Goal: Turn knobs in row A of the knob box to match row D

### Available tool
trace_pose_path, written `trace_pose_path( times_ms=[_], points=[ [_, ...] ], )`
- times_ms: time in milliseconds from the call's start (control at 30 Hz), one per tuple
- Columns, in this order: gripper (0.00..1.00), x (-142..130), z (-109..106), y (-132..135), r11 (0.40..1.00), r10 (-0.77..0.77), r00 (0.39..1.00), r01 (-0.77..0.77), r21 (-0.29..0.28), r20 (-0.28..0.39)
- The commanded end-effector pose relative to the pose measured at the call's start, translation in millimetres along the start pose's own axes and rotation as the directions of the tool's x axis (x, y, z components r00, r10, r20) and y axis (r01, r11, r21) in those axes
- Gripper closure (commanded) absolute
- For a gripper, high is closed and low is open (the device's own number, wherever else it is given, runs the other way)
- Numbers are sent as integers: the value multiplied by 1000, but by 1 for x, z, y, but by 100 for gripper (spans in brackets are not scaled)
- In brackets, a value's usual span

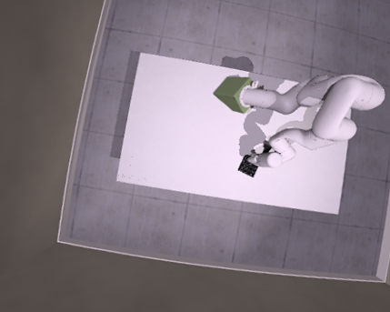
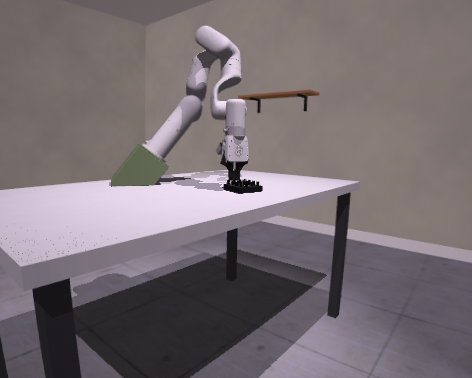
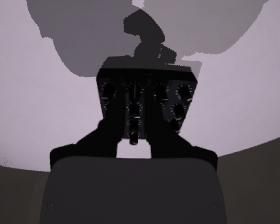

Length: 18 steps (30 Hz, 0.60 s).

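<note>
Fingers [image 2: 231, 172] point down over the black box [image 1: 246, 168] [image 2: 243, 189] [image 3: 147, 74], parted by a narrow gap and gripping nothing. One line of knobs [image 3: 134, 109] shows between them in the wrist view, with more knobs to either side; whether the tips touch any, I cannot tell. Below the fingers, the box sits on the white surface [image 1: 178, 122] [image 2: 150, 215] [image 3: 35, 120]. Well apart from them, a green block [image 1: 232, 87] [image 2: 137, 167] stands at the arm's [image 1: 336, 109] [image 2: 172, 127] foot.
</note>
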<state>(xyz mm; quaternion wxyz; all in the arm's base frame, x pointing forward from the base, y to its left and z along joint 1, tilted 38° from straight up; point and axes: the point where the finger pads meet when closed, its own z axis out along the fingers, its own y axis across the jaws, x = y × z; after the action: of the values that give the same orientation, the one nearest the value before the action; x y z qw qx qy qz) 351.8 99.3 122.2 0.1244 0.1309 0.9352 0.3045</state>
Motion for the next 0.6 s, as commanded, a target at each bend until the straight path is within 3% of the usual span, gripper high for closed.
trace_pose_path(
  times_ms=[0,567],
  points=[
    [81,-1,2,0,1000,0,1000,0,-1,3],
    [81,-1,6,0,1000,0,1000,0,-1,3]
  ],
)
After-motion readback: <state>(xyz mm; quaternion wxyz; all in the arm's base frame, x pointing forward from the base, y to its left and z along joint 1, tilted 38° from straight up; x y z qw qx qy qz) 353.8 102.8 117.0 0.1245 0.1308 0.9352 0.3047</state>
